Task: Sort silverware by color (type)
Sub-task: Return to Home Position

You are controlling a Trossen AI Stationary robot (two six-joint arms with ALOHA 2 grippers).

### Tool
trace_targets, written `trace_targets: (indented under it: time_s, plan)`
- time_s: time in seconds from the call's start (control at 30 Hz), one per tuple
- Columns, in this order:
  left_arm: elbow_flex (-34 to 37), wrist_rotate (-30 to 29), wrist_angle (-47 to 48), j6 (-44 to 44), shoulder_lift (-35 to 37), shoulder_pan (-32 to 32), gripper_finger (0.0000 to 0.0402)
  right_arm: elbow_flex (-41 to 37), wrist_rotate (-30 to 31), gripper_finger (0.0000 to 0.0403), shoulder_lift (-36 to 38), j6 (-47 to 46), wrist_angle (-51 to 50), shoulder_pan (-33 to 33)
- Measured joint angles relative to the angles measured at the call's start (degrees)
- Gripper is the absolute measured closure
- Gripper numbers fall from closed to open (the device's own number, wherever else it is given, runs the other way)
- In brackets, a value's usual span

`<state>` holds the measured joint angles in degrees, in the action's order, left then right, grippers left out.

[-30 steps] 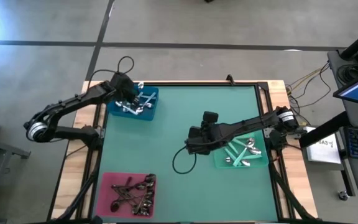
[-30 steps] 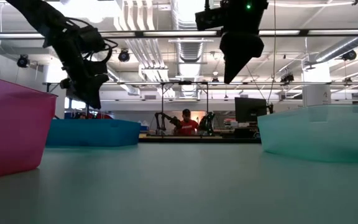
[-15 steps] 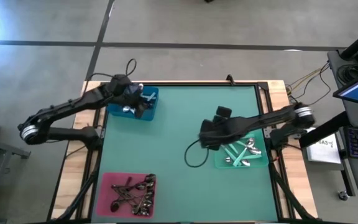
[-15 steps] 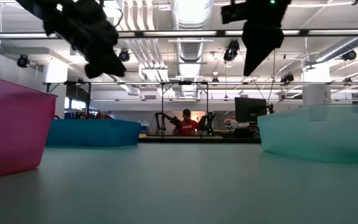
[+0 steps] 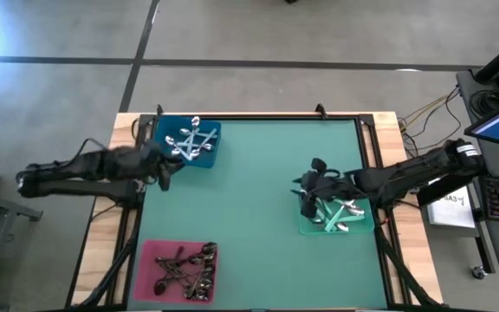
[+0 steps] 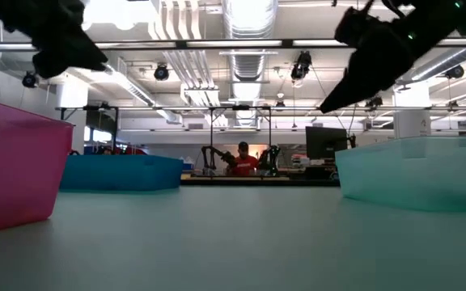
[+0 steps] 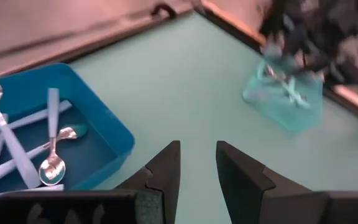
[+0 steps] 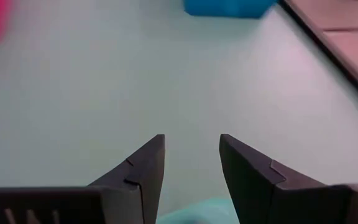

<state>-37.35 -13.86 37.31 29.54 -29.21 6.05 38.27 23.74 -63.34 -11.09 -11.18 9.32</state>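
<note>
Silver spoons (image 5: pixel 187 142) lie crossed in the blue tray (image 5: pixel 208 159); the left wrist view shows these spoons (image 7: pixel 23 149) too. Black-handled spoons (image 5: pixel 184 269) fill the pink tray (image 5: pixel 150 256). Mint-handled spoons (image 5: pixel 340 215) lie in the green tray (image 5: pixel 364 227). My left gripper (image 5: pixel 163 173) hangs open and empty above the table's left edge, just near of the blue tray; its fingers (image 7: pixel 197 165) stand apart. My right gripper (image 5: pixel 306 199) is open and empty too (image 8: pixel 191 158), held high over the green tray's left rim.
Bare green mat (image 5: pixel 249 182) lies between the three trays. The blue tray (image 6: pixel 120 171) stands far left, the pink tray (image 6: pixel 14 166) near left, the green tray (image 6: pixel 415 171) on the right. Both arms hang high in the low view. A person sits far off in the room.
My left gripper has risen out of the blue tray and drawn back toward the table's left edge and a little nearer, leaving the silver spoons uncovered. My right gripper has moved from the table's middle toward the right, ending over the green tray's left rim.
</note>
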Motion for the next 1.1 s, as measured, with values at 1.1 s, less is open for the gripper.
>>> trace_targets:
  time_s: [1.1]
  plan:
    - [34.67, -15.26, -53.8, -5.95, 4.13, -22.19, 0.0315, -31.88, -8.77, 0.028, 2.07, -4.93, 50.38, -1.49]
